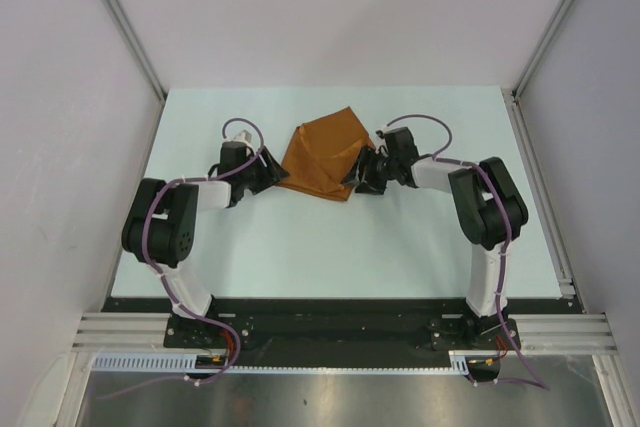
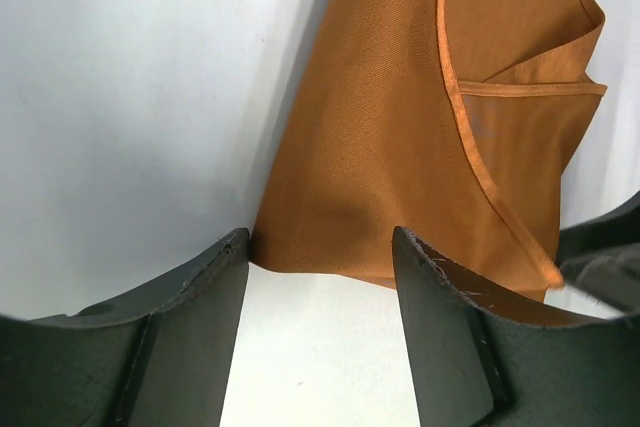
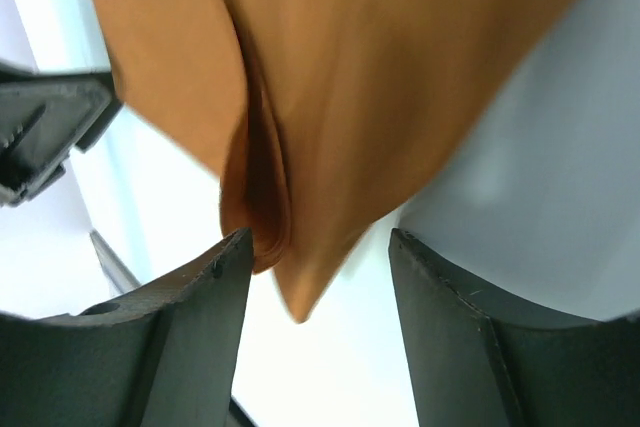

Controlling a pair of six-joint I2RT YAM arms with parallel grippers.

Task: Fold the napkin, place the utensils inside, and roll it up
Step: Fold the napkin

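So the napkin (image 1: pixel 322 152) is sitting in the middle of the table (image 1: pixel 300 257), toward the far side, right between the two grippers. It's not flat. It's bunched into a rough four-sided shape with a flap folded over itself. From the top camera it's a bit longer along the diagonal running near-left to far-right, and its sharpest corner points toward the near side, just beside the right gripper (image 1: pixel 358 177).

The left gripper (image 1: pixel 268 173) is at the napkin's near-left corner. In its own wrist cam the left gripper (image 2: pixel 320 242) has its jaws spread apart, not pinching anything. The napkin (image 2: pixel 400 147) fans away from the camera, its lower edge meets the tip of one of the fingers (image 2: pixel 200 327) and runs behind the other one. A hemmed edge runs down the cloth toward the lower right, where you can see a dark bit of the other gripper.

Same deal on the right. The right gripper (image 3: pixel 318 242) has its jaws wide, nothing clamped. The napkin (image 3: pixel 350 97) comes to a point that sits in the gap between the fingertips, with a deep crease brushing the tip of one finger. The cloth looks a little blurry here.
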